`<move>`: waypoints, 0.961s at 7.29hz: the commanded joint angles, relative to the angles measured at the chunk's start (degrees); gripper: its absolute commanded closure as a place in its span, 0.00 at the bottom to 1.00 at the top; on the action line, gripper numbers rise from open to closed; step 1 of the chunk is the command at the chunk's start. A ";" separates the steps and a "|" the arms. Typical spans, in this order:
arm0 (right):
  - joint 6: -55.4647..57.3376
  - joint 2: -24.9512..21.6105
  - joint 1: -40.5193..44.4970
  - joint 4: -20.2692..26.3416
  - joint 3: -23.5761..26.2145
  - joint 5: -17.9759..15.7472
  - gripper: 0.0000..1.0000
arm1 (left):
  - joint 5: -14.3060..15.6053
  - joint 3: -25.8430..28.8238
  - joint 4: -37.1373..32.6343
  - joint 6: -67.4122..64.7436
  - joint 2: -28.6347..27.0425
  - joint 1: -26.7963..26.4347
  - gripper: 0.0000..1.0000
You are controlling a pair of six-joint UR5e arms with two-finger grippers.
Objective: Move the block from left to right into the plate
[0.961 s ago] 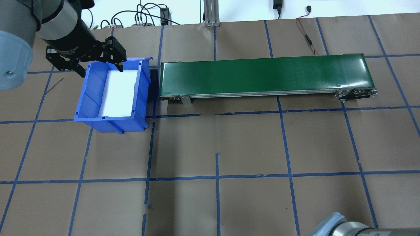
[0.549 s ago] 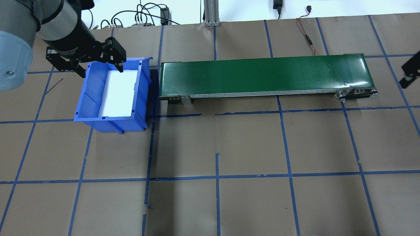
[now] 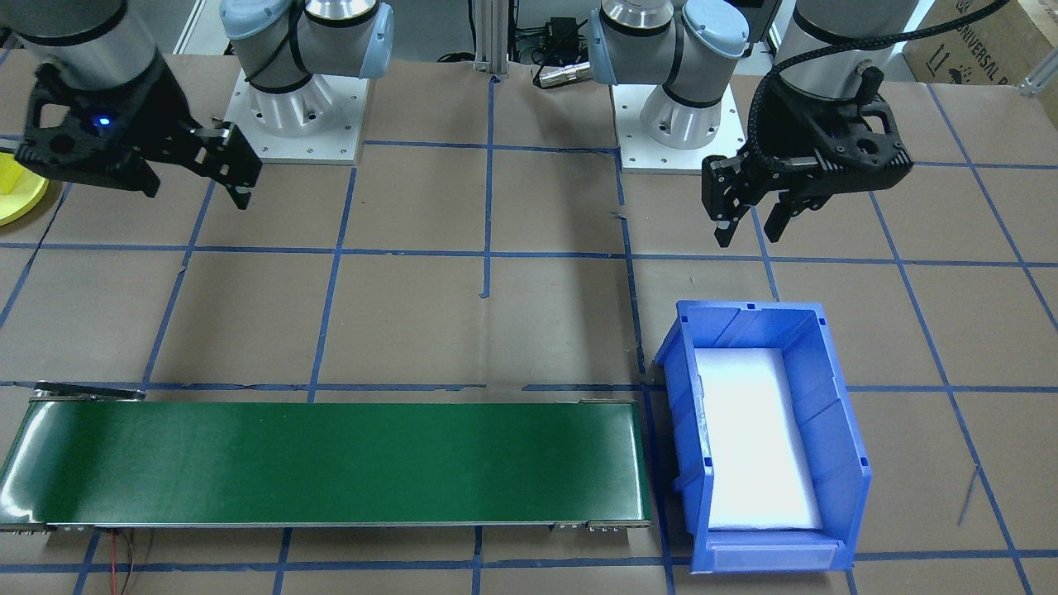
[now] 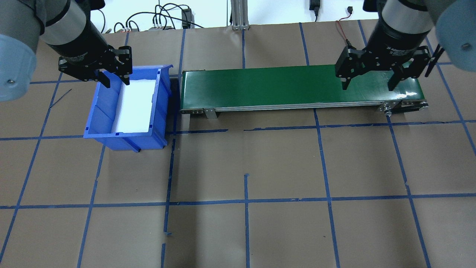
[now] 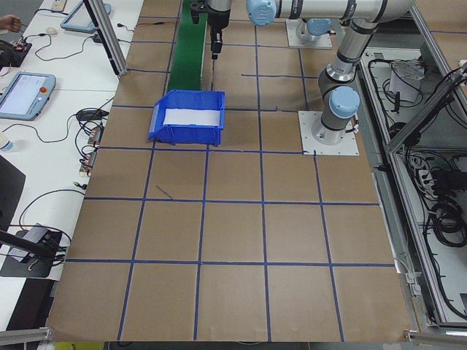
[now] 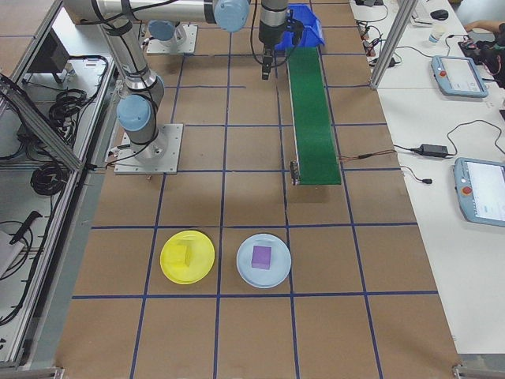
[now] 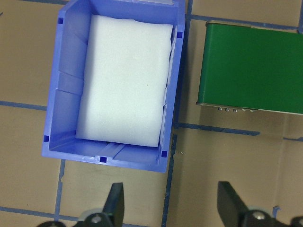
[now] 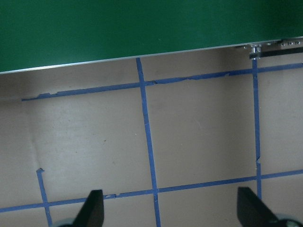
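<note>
In the front-facing view, the left gripper (image 3: 748,223) is seen held above the table with its fingers spread and nothing between them; the blue bin (image 3: 835,413) lies below it in the picture, on the side away from the robot's base, and the green conveyor (image 3: 331,463) stretches from the bin toward the right arm's side. The right gripper (image 3: 223,178) is seen released too, and an edge of the yellow plate (image 3: 21,198) shows just beyond it at the picture's border.

In the overhead view, the left gripper (image 4: 113,76) is placed over the far end of the bin (image 4: 100,123), and the right gripper (image 4: 368,80) is hung open over the conveyor's (image 4: 279,85) right end.

In the right-side view, the plate (image 6: 201,257) is found well apart from both grippers, past the conveyor's (image 6: 312,118) near end. A yellow block (image 6: 181,254) is seen resting on it. Just beside it a pale blue plate (image 6: 276,272) carries a purple block (image 6: 261,257).

In the left wrist view, the white foam pad (image 7: 125,80) in the bin (image 7: 61,94) is seen ahead of the parted fingers (image 7: 115,205).

In the right wrist view, only taped brown paper and the conveyor's (image 8: 142,28) edge are shown ahead of the open fingers (image 8: 92,210).
</note>
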 commanded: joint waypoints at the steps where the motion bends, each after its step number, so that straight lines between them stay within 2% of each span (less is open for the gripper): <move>1: 1.19 0.45 1.95 -3.88 0.20 0.34 0.02 | 0.18 0.16 -0.41 -0.44 -0.01 0.04 0.01; 2: 1.28 0.36 2.04 -3.88 -0.06 1.03 0.03 | 0.01 0.08 -0.50 -0.44 -0.01 0.04 0.00; 3: 1.63 0.36 2.04 -3.71 -0.06 1.65 0.10 | 0.00 0.08 -0.50 -0.44 -0.01 0.04 0.00; 4: 1.98 0.36 2.22 -3.36 -0.15 2.26 0.03 | 0.09 0.08 -0.50 -0.44 -0.01 -0.04 0.00; 7: 3.39 0.36 2.22 -3.27 -0.24 3.41 0.00 | 0.18 -0.01 -0.59 -0.53 0.08 -0.22 0.00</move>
